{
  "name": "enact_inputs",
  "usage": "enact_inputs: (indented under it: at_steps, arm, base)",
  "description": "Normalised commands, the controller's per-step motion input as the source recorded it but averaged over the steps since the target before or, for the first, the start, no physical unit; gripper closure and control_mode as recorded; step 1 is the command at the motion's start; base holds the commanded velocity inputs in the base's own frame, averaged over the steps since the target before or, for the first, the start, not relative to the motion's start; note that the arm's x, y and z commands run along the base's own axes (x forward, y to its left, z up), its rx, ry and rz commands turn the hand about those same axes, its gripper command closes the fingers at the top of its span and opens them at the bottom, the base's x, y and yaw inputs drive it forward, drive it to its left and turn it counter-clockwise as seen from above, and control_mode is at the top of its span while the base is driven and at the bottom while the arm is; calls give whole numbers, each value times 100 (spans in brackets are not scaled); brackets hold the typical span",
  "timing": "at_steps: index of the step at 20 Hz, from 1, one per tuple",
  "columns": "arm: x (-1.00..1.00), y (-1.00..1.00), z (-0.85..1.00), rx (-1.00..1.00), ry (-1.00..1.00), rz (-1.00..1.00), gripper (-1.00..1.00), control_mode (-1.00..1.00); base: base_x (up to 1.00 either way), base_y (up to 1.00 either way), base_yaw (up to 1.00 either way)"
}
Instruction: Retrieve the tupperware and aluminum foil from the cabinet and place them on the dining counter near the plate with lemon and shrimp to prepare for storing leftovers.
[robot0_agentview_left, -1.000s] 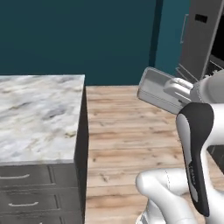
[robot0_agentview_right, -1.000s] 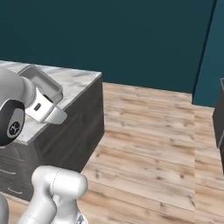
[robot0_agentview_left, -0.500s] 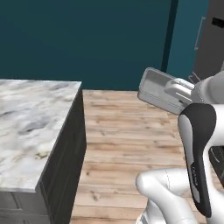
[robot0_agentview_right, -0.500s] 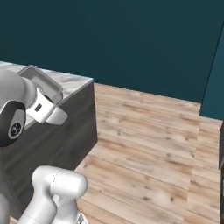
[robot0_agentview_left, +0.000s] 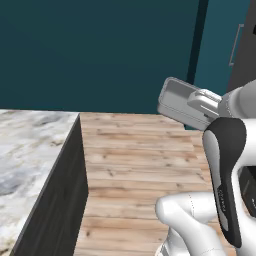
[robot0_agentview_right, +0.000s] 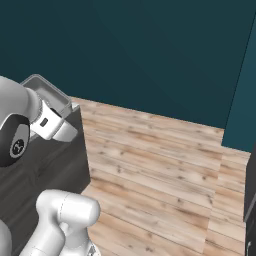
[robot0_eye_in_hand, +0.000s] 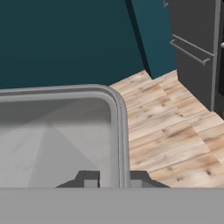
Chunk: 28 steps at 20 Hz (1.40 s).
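Left base view shows our base has swung past the marble top (robot0_agentview_left: 30, 150), gripper (robot0_eye_in_hand: 111, 178) clamped on the tupperware (robot0_agentview_left: 181, 102), still in transit.

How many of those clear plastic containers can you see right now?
1. The tupperware is held up in the gripper, whose fingers pinch its rim, above the wooden floor beside the marble counter. Others may be out of view.
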Motion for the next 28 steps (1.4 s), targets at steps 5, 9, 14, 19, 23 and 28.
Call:
enact_inputs:
  at_steps: [5,9,14,19,23,28]
  arm:
    - [0,0,0,0,0,0,100,100]
    - [0,0,0,0,0,0,100,100]
    - [0,0,0,0,0,0,100,100]
    - [0,0,0,0,0,0,100,100]
    - [0,0,0,0,0,0,100,100]
    - [0,0,0,0,0,0,100,100]
  base:
    - [100,-29,0]
    - [100,-29,11]
    - [100,-32,33]
    - [100,-26,47]
    - [100,-28,51]
    - [100,-19,58]
